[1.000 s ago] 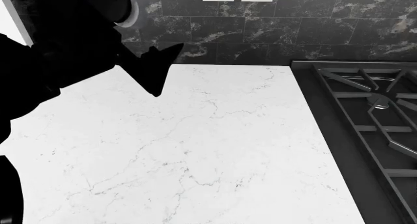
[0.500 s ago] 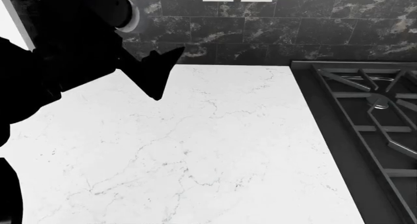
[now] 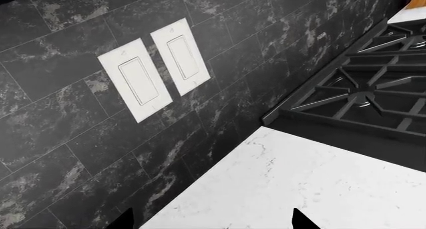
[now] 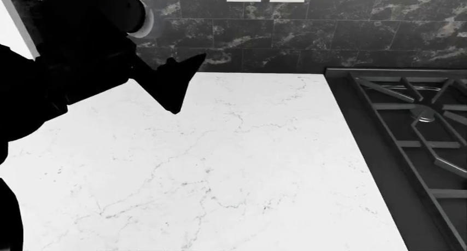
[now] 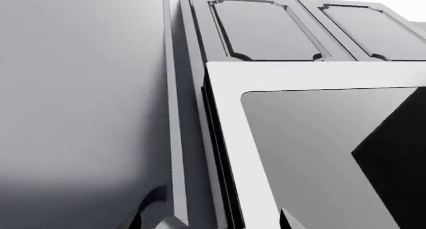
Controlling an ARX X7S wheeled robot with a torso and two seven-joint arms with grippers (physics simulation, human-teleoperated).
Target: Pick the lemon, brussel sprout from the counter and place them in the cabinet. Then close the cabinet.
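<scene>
Camera layout: one head view, two wrist views.
Head camera looks steeply down on the counter, stove at 3 o'clock; left wrist camera faces the backsplash switches, sharing counter and stove; right wrist camera sits close against cabinet doors.

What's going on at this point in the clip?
Nothing is being handled in view. In the head view, the left arm is raised over the back left of the white marble counter, whose visible stretch shows no lemon or brussel sprout. The left wrist camera faces the dark tiled wall with two white switch plates and the stove grate; two dark finger tips stand apart with nothing between them. The right wrist camera looks at light grey panelled cabinet doors; its fingers barely show.
</scene>
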